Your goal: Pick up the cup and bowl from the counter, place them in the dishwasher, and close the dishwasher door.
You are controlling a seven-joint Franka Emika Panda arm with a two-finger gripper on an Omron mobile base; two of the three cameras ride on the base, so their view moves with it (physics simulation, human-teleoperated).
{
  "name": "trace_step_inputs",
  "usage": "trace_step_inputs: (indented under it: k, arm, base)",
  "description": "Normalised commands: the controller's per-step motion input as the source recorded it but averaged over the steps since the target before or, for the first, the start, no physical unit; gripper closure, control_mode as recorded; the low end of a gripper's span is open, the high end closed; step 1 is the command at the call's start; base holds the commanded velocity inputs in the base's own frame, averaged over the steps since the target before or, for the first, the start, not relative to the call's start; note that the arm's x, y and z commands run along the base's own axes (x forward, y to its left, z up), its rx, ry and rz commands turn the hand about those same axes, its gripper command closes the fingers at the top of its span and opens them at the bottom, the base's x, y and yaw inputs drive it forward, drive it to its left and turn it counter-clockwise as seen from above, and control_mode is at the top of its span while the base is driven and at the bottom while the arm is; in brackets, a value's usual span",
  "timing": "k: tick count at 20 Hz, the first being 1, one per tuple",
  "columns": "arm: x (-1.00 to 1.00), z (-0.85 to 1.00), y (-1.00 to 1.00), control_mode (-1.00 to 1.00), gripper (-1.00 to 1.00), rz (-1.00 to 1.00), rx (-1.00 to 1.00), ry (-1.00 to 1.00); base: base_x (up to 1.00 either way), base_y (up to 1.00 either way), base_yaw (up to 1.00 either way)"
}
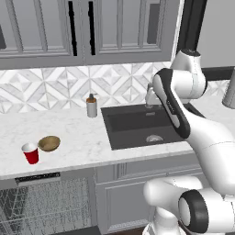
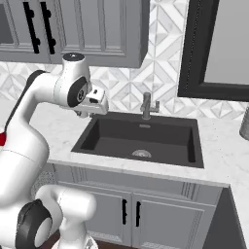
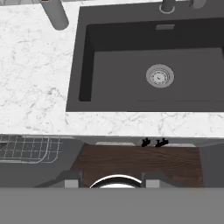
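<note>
there, a tapered red cup (image 1: 30,153) beside a shallow wooden bowl (image 1: 49,143).

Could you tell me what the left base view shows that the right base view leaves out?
Left base view: the small red plastic cup beside the shallow tan wooden-looking bowl, apart from it, the grey soap dispenser bottle, and the open dishwasher's silver wire rack. Right base view: a dark-framed window and the cabinet doors under the sink. Both: the white marble-look counter, dark sink basin, faucet and white arm.

No readable text, labels, numbers anywhere; dishwasher (image 1: 39,178) strip seemingly blank.
</note>
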Motion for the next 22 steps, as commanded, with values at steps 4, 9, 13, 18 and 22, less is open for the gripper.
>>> trace_step_inputs:
  k: [4,9,13,18,22]
  arm:
    - [0.0,0.0,0.0,1.0,-1.0,0.0,0.0,0.0]
    - [0.0,0.0,0.0,1.0,-1.0,0.0,0.0,0.0]
    - [0.0,0.0,0.0,1.0,-1.0,0.0,0.0,0.0]
    - [0.0,0.0,0.0,1.0,-1.0,0.0,0.0,0.0]
    - [0.0,0.0,0.0,1.0,-1.0,0.0,0.0,0.0]
  base:
    - [0.0,0.0,0.0]
    - [0.0,-0.16,0.16]
    - [-0.04,-0.03,0.25]
    - [-0.22,-0.06,0.46]
    - [-0.23,0.0,0.62]
